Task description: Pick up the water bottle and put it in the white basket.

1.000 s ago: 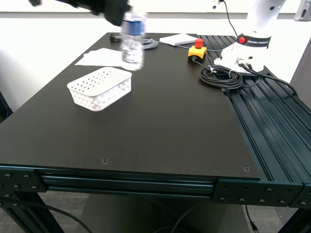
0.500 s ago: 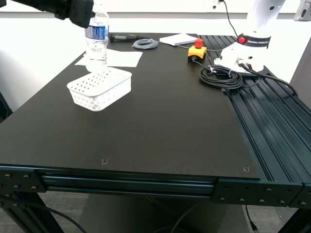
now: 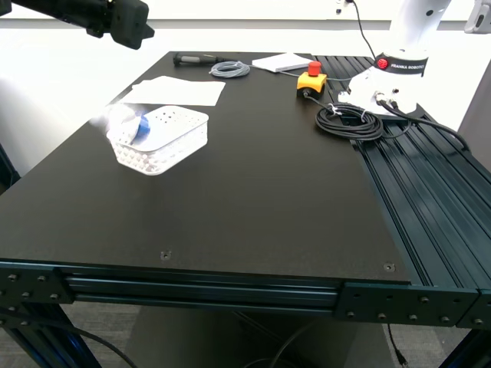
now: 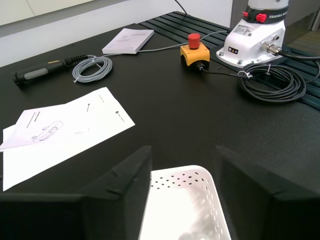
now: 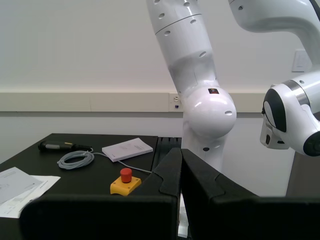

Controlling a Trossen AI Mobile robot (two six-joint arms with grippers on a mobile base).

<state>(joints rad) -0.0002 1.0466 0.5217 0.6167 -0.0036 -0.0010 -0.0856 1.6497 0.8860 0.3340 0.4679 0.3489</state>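
The water bottle (image 3: 132, 123) shows as a blur with a blue label, tipped over the end of the white basket (image 3: 173, 138) nearer the exterior view's left. It is free of any gripper. My first gripper (image 3: 136, 29) is open and empty, high above the basket at the exterior view's top left. In the first wrist view its fingers (image 4: 117, 192) stand wide apart over the basket (image 4: 197, 192). My second gripper (image 5: 181, 167) is shut and empty, up in the air facing the white robot arm; it does not show in the exterior view.
White paper sheets (image 3: 178, 90) lie behind the basket. Further back are a grey cable coil (image 3: 229, 70), a black-handled tool (image 3: 192, 58) and a white booklet (image 3: 281, 62). A yellow box with a red button (image 3: 311, 80), a black cable coil (image 3: 350, 121) and a white robot base (image 3: 391, 77) stand at the right.
My first gripper carried the bottle leftward to above the basket and let it go. The bottle has dropped and tipped onto the basket's left end. The gripper stays high.
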